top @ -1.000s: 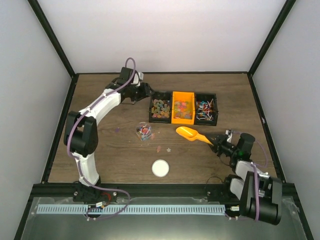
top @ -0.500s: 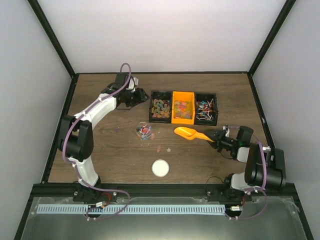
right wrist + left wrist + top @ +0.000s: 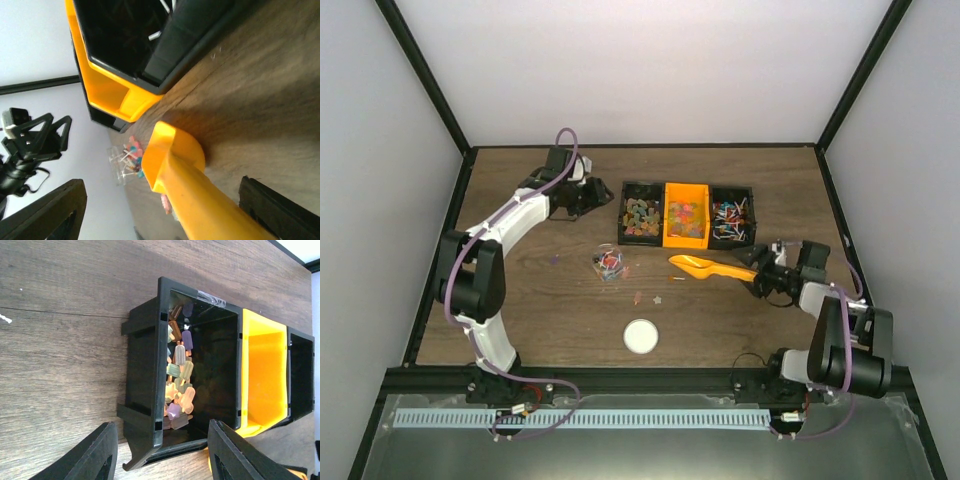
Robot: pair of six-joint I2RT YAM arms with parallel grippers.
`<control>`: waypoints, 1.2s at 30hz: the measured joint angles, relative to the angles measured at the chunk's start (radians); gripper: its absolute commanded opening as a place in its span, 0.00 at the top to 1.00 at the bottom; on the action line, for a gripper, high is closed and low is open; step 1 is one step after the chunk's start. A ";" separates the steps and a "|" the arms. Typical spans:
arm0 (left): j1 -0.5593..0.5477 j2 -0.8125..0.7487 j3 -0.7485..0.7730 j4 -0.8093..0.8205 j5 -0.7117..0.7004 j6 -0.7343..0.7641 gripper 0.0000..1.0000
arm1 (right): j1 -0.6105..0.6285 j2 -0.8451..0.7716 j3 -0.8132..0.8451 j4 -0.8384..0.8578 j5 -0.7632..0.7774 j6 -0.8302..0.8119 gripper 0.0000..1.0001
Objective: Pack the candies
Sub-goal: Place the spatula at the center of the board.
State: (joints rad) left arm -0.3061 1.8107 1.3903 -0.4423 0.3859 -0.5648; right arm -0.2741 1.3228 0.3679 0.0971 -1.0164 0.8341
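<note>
Candies fill three bins in a row: a black bin [image 3: 642, 216], an orange bin [image 3: 686, 216] and another black bin [image 3: 732, 216]. More candies sit in a small clear cup [image 3: 608, 265], and a few lie loose on the wood [image 3: 658, 299]. The orange scoop [image 3: 705, 266] lies just in front of the bins. My right gripper [image 3: 767, 276] is open around its handle, with a gap on each side [image 3: 162, 215]. My left gripper [image 3: 588, 196] is open, and the near end of the left black bin [image 3: 145, 390], with its pastel candies [image 3: 179, 385], sits beyond its fingers [image 3: 162, 460].
A white round lid [image 3: 640, 336] lies near the front middle of the table. The black frame posts and white walls close in the table on three sides. The clear cup [image 3: 127, 157] shows beyond the scoop's bowl [image 3: 175, 150] in the right wrist view.
My right gripper has opened and let go of the scoop handle, after carrying the scoop slightly towards the bins. The left gripper shifted a little left beside the black bin.
</note>
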 measured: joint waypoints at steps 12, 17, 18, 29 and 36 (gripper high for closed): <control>0.000 0.000 -0.007 0.007 0.000 0.000 0.48 | 0.000 -0.076 0.180 -0.404 0.306 -0.196 0.00; 0.000 -0.002 -0.018 0.015 0.001 0.002 0.60 | 0.000 -0.144 0.195 -0.508 0.459 -0.242 0.00; 0.000 -0.005 -0.024 0.016 0.000 0.002 0.59 | 0.000 -0.140 0.209 -0.527 0.493 -0.256 0.00; 0.001 -0.098 -0.134 -0.016 -0.026 0.080 0.00 | 0.000 -0.048 0.410 -0.644 0.752 -0.434 0.00; 0.003 -0.180 -0.225 -0.044 -0.033 0.108 0.06 | 0.000 0.007 0.422 -0.670 0.792 -0.471 0.00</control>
State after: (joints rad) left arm -0.3035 1.6302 1.1656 -0.4862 0.3531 -0.4568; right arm -0.2737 1.3296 0.7898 -0.5728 -0.2249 0.3630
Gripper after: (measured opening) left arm 0.993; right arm 0.997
